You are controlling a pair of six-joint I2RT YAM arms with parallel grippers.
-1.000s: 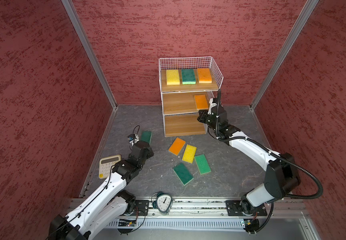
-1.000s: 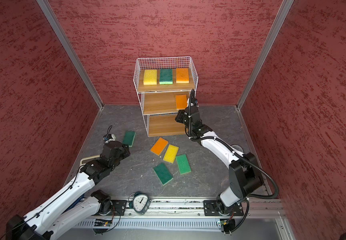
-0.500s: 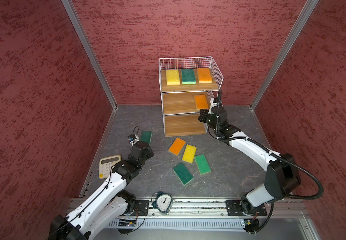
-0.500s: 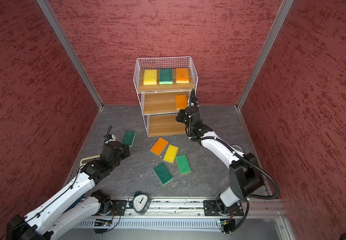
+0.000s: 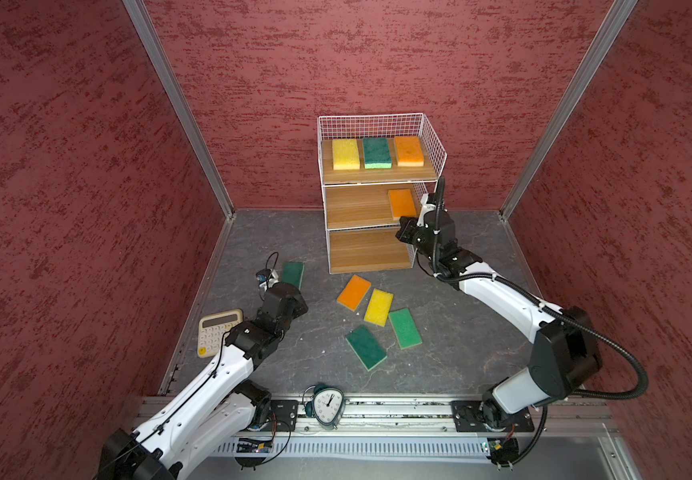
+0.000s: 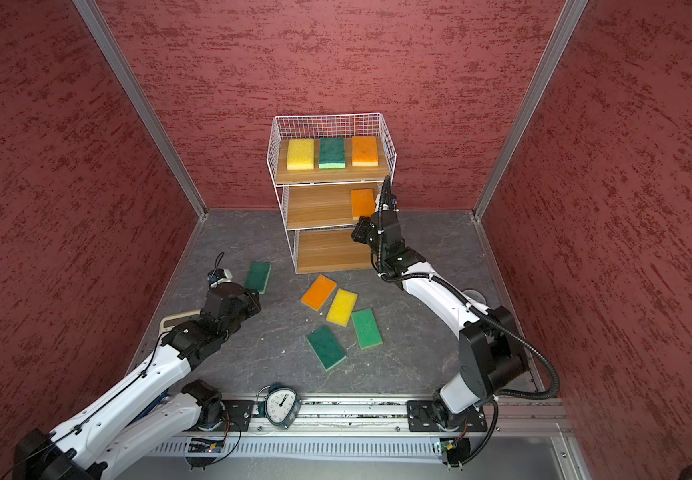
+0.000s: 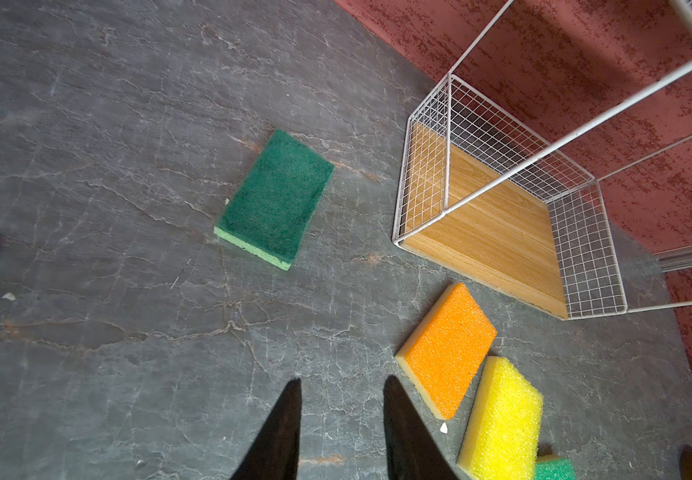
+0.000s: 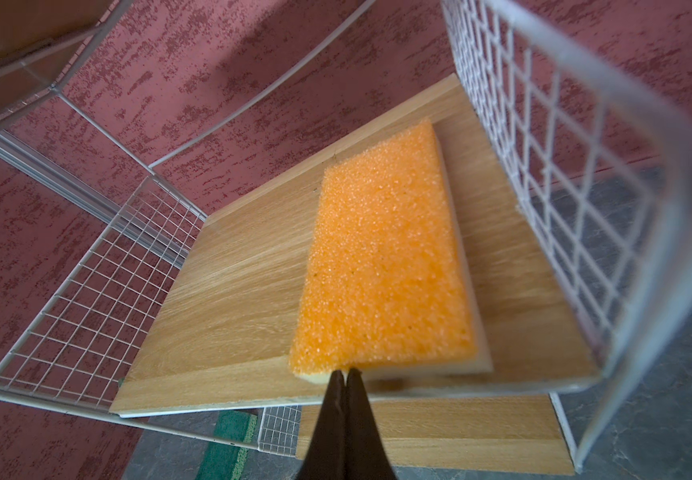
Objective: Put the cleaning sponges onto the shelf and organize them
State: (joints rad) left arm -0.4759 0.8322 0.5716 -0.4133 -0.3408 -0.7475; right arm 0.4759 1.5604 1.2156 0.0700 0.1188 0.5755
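Right gripper (image 8: 344, 374): fingers clenched together, nothing between them. Their tips appear to touch the near short edge of the flat orange foam sponge (image 8: 381, 257), which lies just beyond them on the middle wooden board of the tall white wire-grid shelf (image 5: 360, 208). We read this as a push, not a grip, since shut fingers make one narrow blunt point that fits under the upper tier. The sponge lies near the wire wall on one side of the fingers. The board on the other side is bare, presumably for two more, copying the top row of yellow sponge (image 5: 345, 153), dark green sponge (image 5: 376, 153) and second orange sponge (image 5: 409, 151).

Left gripper (image 7: 342, 380): fingers partly spread, empty, hanging above the grey stone-pattern floor (image 7: 107, 208). A dark green scouring sponge (image 7: 275, 197) lies flat well ahead of the tips. An orange floor sponge (image 7: 446, 349) and a yellow floor sponge (image 7: 502, 415) lie side by side just off one finger. A light green sponge (image 5: 405, 328) and another dark green one (image 5: 365, 347) rest beyond those.

We judge four shelved, five to go. The left arm seems staged for the next pick.
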